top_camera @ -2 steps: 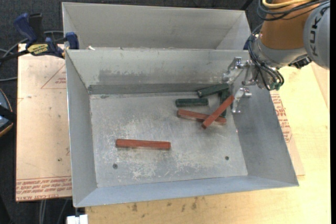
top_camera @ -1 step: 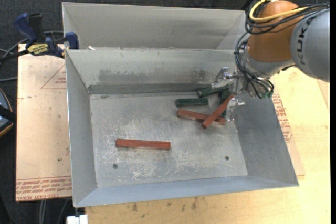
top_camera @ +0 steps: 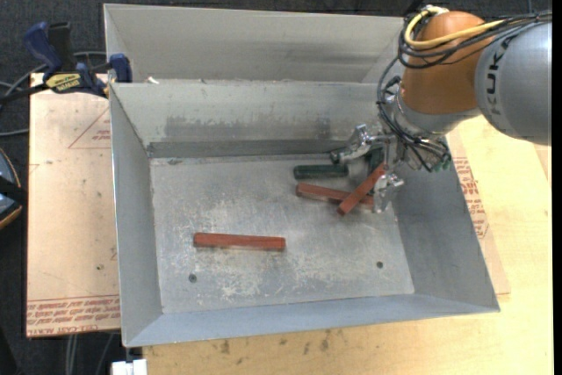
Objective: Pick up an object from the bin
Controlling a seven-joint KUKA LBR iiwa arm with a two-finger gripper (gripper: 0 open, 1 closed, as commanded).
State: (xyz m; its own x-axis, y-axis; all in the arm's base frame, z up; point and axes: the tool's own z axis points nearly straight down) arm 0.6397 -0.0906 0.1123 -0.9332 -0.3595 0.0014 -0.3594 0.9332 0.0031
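Note:
My gripper (top_camera: pixel 371 167) is low in the bin's right middle, open, with one finger (top_camera: pixel 358 141) at the back and the other (top_camera: pixel 384 191) at the front. A red-brown stick (top_camera: pixel 358 194) lies tilted, its upper end between them, resting across a second red-brown stick (top_camera: pixel 318 192) that lies flat to its left. A dark green stick (top_camera: pixel 314 170) lies just behind those two, its right end under the gripper.
Another red-brown stick (top_camera: pixel 239 241) lies alone on the bin floor at front left. The arm with its orange cover comes in over the bin's right wall. The sloped right wall is close to the right of the gripper.

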